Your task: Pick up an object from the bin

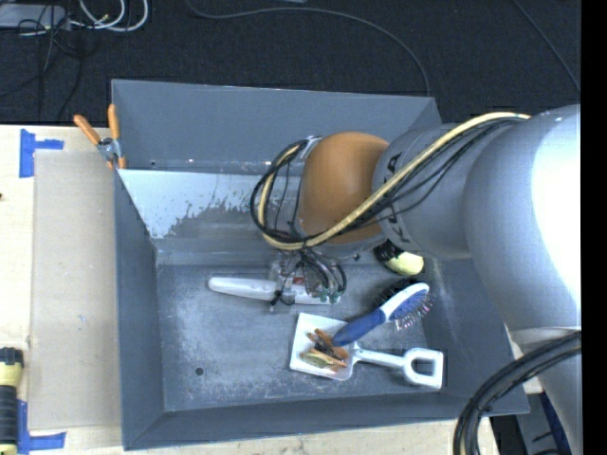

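Low over the middle of the bin (190,349), beneath the orange wrist cover (341,183) and its loops of cable: the gripper (302,287), set at the right end of a pale grey long thing (242,288) lying flat on the bin floor and pointing left. Judged as the reach-and-close step of the pick, with nothing yet lifted off the floor. State of the fingers impossible to tell, lost among cables and shadow. Equally unclear whether touching the pale grey long thing or merely just beside its end. For the next move, as a judgement: need of a firm closure across that narrow right end, then a straight lift, allowing for a likely droop of the long free end on the left. Just to the right of the gripper and nearer the front wall: a blue brush (375,320) lying slantwise, its handle end over a white square scoop (308,335) with brown bits (327,351) inside. Close under the arm, a small yellow thing (408,263), apart from the others. Worth keeping clear of the blue brush on the way up.
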{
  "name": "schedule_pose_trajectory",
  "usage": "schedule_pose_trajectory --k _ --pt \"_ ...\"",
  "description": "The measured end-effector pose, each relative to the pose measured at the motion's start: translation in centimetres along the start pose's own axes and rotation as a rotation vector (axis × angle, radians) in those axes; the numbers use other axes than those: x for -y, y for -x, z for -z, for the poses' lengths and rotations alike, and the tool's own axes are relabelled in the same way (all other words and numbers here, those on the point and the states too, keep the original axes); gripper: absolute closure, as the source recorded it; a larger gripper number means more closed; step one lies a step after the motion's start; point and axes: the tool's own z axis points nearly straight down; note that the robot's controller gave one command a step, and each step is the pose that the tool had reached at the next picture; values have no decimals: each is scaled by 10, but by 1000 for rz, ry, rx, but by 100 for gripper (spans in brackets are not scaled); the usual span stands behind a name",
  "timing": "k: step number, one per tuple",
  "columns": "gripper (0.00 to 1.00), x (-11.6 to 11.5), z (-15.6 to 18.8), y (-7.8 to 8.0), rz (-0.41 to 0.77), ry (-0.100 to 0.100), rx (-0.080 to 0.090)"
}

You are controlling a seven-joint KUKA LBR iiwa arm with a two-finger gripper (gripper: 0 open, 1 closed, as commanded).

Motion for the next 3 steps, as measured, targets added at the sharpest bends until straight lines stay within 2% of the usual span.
schedule_pose_trajectory --k 1,2,3 --pt "100 0 3 0 0 0 0" --pt "100 1 17 -3 -1 -1 -8" --pt "100 0 32 -1 -2 0 -1"
